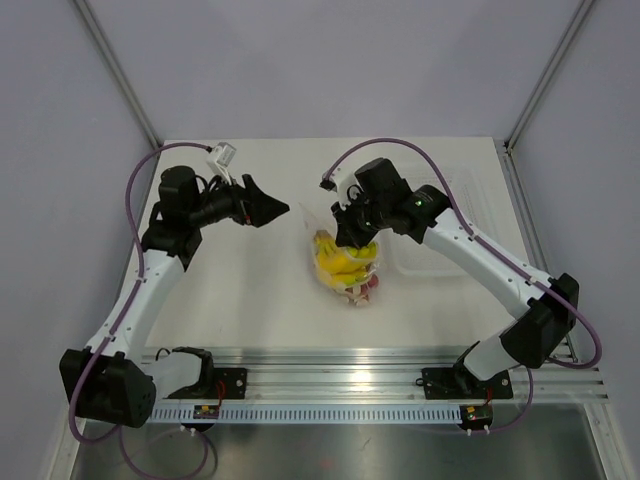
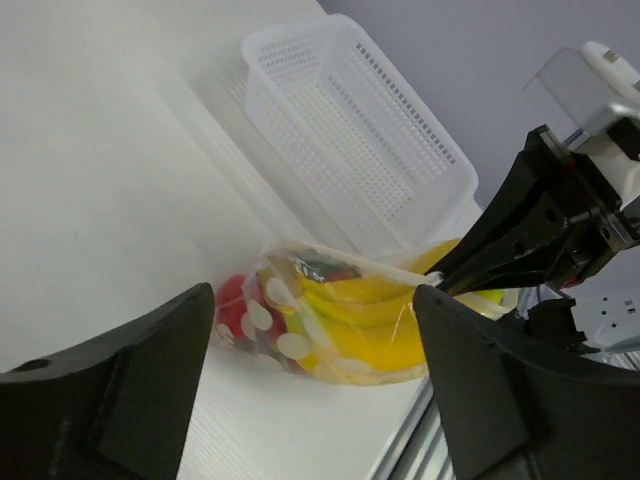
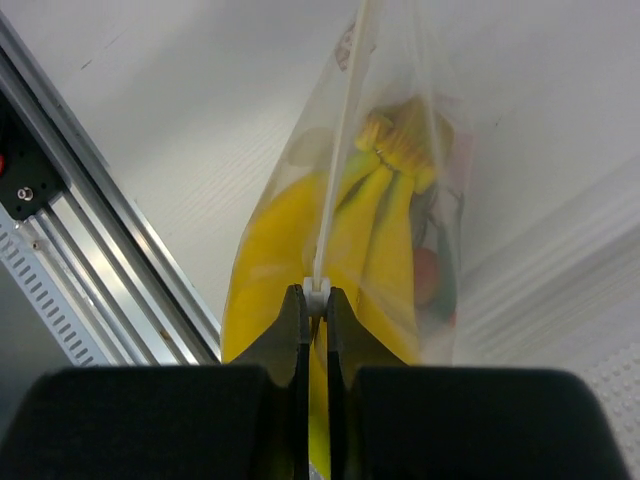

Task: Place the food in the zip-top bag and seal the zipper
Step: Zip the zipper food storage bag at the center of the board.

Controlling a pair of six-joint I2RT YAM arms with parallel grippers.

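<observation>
The dotted zip-top bag stands in the middle of the table with the yellow bananas and the red strawberries inside it. My right gripper is shut on the zipper at the bag's top edge, its tips pinching the white strip. The bananas and a strawberry show through the plastic below. My left gripper is open and empty, left of the bag and apart from it. Its view shows the bag, the bananas and the strawberries between its open fingers.
A clear rigid tray lies right of the bag, under my right arm; it shows as a perforated basket in the left wrist view. An aluminium rail runs along the table's near edge.
</observation>
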